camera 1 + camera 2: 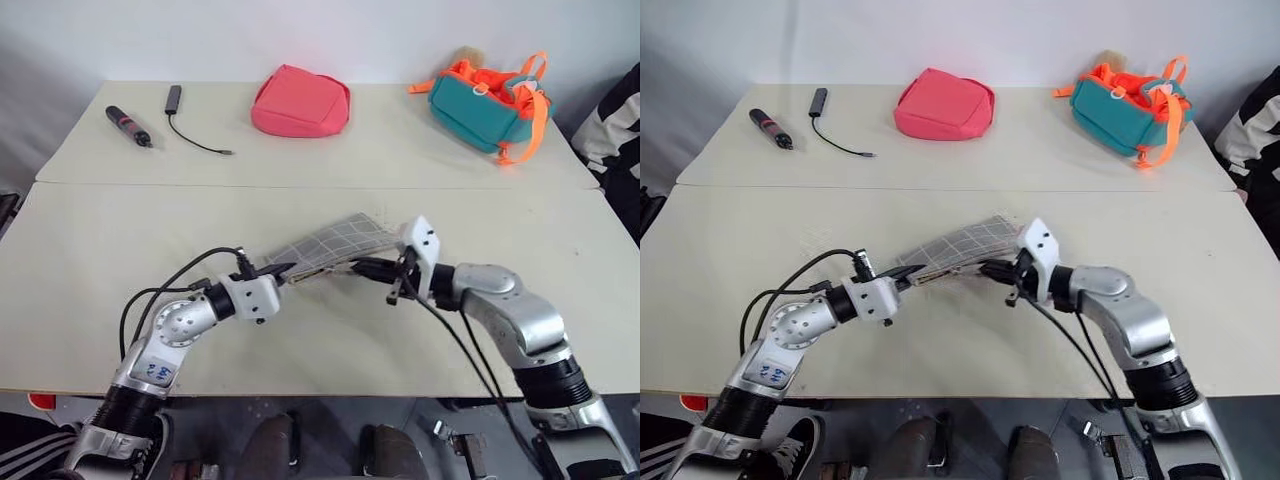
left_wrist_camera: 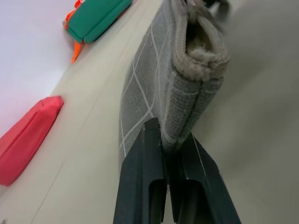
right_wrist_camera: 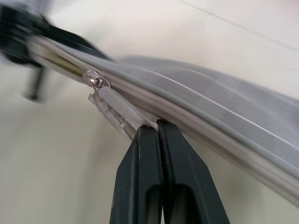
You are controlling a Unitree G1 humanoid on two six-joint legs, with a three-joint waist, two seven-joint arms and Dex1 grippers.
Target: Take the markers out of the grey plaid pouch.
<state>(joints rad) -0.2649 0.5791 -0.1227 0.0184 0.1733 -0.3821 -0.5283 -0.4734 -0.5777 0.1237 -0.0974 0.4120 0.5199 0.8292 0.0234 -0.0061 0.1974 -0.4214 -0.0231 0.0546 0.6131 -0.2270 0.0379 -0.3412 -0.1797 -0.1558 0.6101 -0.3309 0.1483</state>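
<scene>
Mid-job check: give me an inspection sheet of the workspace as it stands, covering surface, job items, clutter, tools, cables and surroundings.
Surface: two pale tables butted together, seam running across.
Job's things: grey plaid pouch held above the near table between both tools; markers not seen.
Clutter: coral-pink pouch, teal-and-orange bag and black pen-like tool, all on the far table.
Tools: left tool shut on the pouch's end; right tool shut at the zip's clear pull tab.
Cables: small black device with a thin lead on the far table; robot wiring looping off both wrists.
Surroundings: striped black-and-white fabric at the far right edge.
</scene>
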